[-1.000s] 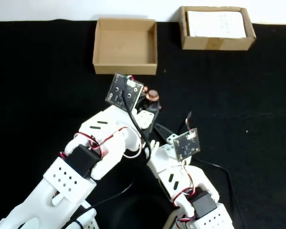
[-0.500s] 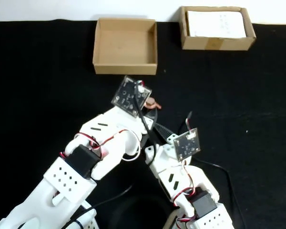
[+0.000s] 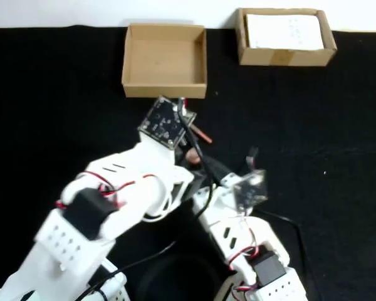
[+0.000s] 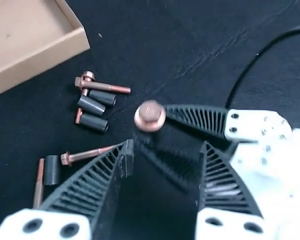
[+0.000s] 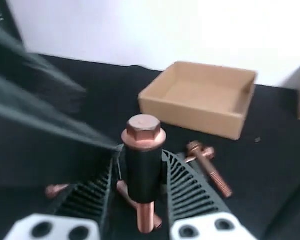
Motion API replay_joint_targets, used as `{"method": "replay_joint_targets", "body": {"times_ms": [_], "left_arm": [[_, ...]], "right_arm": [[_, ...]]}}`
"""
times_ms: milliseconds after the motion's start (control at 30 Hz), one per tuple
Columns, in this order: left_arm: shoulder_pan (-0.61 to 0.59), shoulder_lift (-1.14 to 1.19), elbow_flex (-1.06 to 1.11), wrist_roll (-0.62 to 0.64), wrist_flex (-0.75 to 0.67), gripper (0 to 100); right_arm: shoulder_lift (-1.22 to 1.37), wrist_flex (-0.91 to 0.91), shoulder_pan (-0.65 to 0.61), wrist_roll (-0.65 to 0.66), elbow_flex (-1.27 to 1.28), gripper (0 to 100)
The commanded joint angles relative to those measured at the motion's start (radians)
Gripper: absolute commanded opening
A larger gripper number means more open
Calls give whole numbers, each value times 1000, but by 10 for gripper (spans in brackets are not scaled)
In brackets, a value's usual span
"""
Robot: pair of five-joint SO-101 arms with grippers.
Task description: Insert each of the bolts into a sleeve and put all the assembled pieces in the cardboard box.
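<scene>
Assembly: bolt (image 5: pixel 143 132) seated in sleeve (image 5: pixel 142 175), clamped upright in my right gripper (image 5: pixel 141 155), presumably so it can't slip out. Left gripper (image 4: pixel 166 149): spread wide just beside, empty I think. Cardboard box (image 5: pixel 190 116): beyond. Spare bolts (image 4: pixel 104 88), spare sleeves (image 4: pixel 92 106): near it.

Cardboard box (image 4: pixel 45 59) partly cut off.

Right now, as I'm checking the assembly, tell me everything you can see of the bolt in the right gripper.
The bolt looks like copper-coloured metal, with a flanged hex head. It stands upright through a black sleeve, its shank end poking out below. The right gripper holds it by the sleeve, its ribbed black fingers clamping from both sides.
</scene>
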Motion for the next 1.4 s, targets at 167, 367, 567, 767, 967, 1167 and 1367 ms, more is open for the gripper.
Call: {"method": "replay_joint_targets", "body": {"times_ms": [167, 367, 567, 767, 967, 1167, 1367], "left_arm": [[-226, -2, -366, -6, 137, 150], [-558, -15, -219, -68, 37, 9], [-627, -166, 110, -206, -31, 8], [-659, -386, 427, -221, -213, 9], [-771, -410, 570, -216, -316, 46], [-780, -410, 602, -216, -321, 77], [-782, -410, 656, -216, -322, 77]], "right_arm": [[36, -168, 76, 87, -42, 8], [446, -321, 120, 120, -328, 8], [1056, -618, 173, 120, -677, 8], [1569, -740, 191, 120, -1066, 8], [2012, -746, 191, 120, -1432, 8], [2331, -737, 189, 123, -1744, 9], [2516, -737, 189, 124, -1920, 12]]}}
